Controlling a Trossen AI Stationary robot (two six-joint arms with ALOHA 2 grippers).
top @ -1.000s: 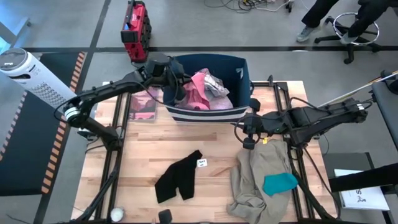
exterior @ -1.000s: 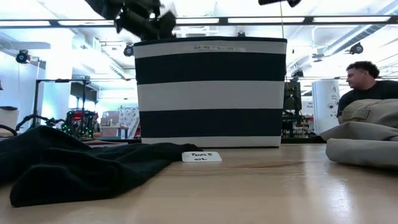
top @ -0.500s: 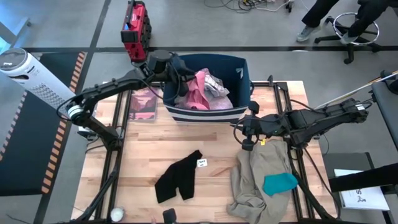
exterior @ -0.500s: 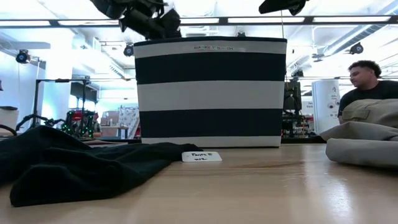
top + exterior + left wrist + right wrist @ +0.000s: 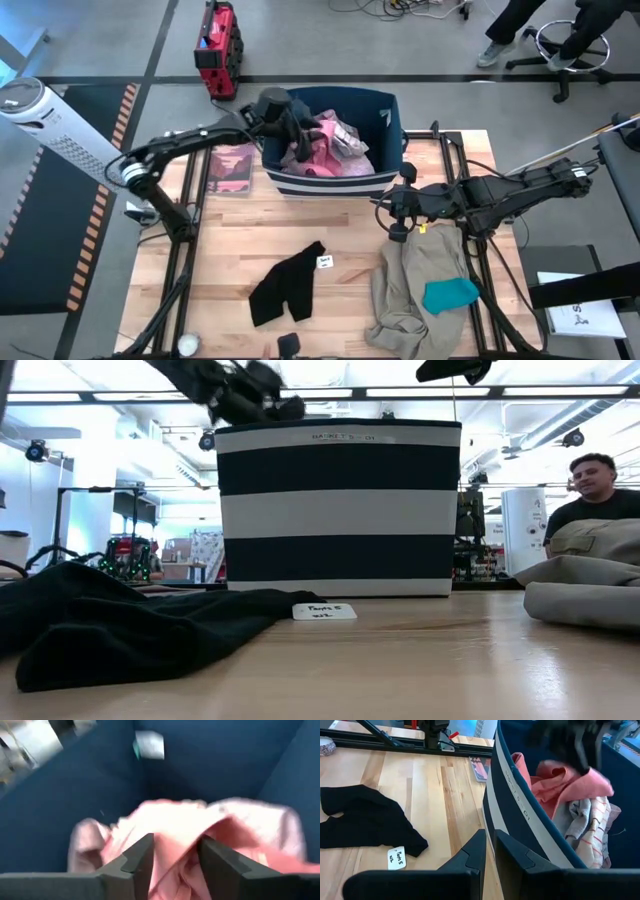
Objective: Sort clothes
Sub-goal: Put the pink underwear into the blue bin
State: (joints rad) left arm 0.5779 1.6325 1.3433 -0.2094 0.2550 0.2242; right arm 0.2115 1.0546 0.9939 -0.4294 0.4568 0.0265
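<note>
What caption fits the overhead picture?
Left gripper over pink clothes in the striped bin.

Navy white-striped bin [image 5: 340, 183], pink shirt [image 5: 318, 145]

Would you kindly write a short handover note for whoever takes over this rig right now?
Left end effector: over the navy bin, fingers open, pink garment below them, not gripped.
Right end effector: shut, empty, idle beside the bin's right front corner.
In the bin: pink garment, a striped pale piece.
On the table: black garment, khaki-beige garment, teal piece lying on it.
Done: some clothes binned. Left: the three on the table.
</note>
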